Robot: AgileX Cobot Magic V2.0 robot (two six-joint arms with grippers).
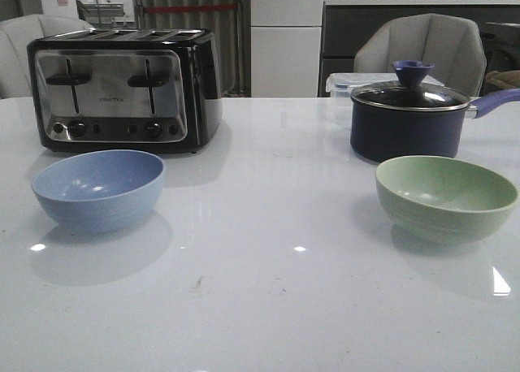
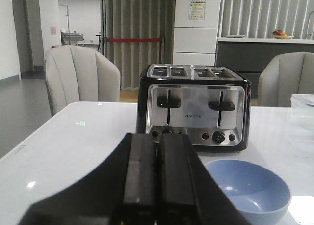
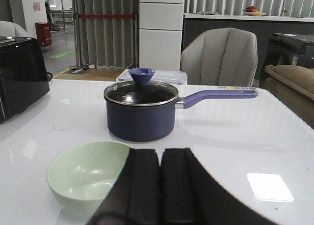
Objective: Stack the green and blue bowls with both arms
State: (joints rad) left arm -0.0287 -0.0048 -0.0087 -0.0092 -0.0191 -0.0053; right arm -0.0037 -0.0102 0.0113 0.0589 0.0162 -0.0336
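Bowls judged light, rigid, smooth: we would grip blue bowl [image 1: 98, 188] and green bowl [image 1: 446, 196] at rims. Left gripper [image 2: 158, 178] and right gripper [image 3: 161, 185] clenched, empty.

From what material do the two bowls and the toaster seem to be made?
Blue bowl and green bowl: probably matte plastic or melamine; thick rims, dull surface, only weak highlights, faint speckles on the green one. Ceramic cannot be excluded. Toaster: brushed metal front panel that reflects softly, in a glossy black casing, likely plastic.
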